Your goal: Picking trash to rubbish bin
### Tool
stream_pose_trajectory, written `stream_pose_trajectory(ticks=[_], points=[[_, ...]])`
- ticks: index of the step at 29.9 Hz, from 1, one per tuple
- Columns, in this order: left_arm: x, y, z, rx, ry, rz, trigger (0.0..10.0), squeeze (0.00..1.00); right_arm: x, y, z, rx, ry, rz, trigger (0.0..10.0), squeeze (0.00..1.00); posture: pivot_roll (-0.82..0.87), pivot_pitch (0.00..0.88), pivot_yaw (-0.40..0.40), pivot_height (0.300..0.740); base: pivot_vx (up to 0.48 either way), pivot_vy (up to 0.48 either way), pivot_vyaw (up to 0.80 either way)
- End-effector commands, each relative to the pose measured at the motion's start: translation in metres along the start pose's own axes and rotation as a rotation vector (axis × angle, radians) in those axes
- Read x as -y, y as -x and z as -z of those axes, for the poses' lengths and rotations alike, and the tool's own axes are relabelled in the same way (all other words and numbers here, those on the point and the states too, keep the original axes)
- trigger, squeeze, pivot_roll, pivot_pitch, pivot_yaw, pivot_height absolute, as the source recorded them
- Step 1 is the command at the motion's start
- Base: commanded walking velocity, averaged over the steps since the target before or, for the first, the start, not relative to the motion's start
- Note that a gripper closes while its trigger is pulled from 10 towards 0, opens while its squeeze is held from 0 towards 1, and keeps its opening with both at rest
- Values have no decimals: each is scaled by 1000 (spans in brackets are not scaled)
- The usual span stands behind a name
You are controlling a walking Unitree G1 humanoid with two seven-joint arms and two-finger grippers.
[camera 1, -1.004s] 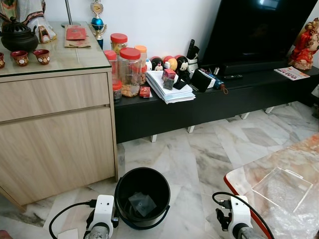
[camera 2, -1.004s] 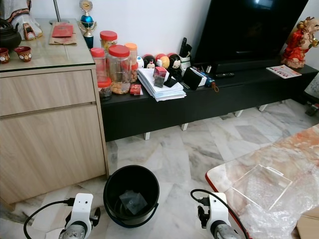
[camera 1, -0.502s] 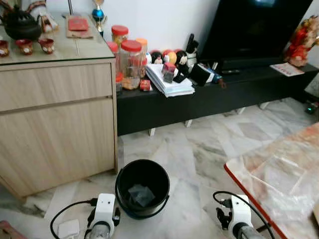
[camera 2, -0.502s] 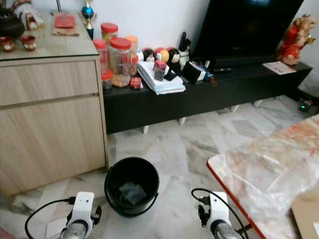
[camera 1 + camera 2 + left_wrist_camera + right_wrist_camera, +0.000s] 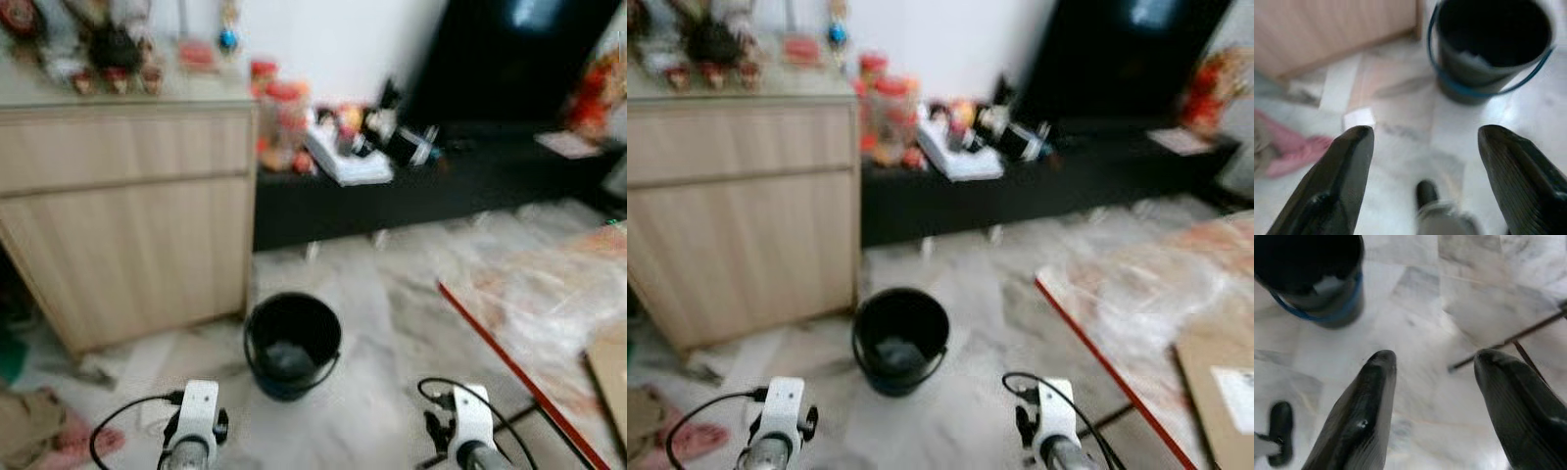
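Bin (image 5: pixel 292 343) stands on the floor at twelve o'clock, some trash already inside. Left claw (image 5: pixel 1420 161) and right claw (image 5: pixel 1432 382) hang wide and empty, likely ready for the paper scrap (image 5: pixel 1359 118) at nine o'clock.

Head cameras look down and forward, blurred; both wrist cameras face the floor, sharing the black bin (image 5: pixel 1493 44).

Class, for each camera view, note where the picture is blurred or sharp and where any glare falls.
Left and right eye views: motion blur throughout; the shelf clutter smears, though the black bin stays readable. Left wrist view: fingers fairly sharp, floor soft, glare beside the bin. Right wrist view: the marble floor is soft, with sheen on the fingers.
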State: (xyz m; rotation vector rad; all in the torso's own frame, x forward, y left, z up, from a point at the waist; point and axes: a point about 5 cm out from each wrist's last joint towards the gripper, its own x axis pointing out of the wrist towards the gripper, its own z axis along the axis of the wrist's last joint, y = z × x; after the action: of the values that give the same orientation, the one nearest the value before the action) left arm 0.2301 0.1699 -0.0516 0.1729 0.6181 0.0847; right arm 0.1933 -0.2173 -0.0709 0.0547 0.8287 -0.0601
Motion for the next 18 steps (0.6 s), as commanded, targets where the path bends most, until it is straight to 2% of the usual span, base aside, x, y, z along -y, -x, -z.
stream_pose_trajectory(ticks=[1, 16, 18], points=[[7, 4, 9, -28, -3, 18, 10000, 0, 4, -2, -11, 30, 6, 9, 10000, 0, 142, 11, -180, 740, -259, 0, 0], [9, 4, 7, -24, -7, 31, 10000, 0, 5, -1, -11, 41, -3, 16, 10000, 0, 134, 5, -177, 740, -255, 0, 0], [9, 3, 7, -25, -27, 39, 10000, 0, 4, -1, -11, 47, -15, 20, 10000, 0, 141, 0, -149, 740, 0, 0, 0]])
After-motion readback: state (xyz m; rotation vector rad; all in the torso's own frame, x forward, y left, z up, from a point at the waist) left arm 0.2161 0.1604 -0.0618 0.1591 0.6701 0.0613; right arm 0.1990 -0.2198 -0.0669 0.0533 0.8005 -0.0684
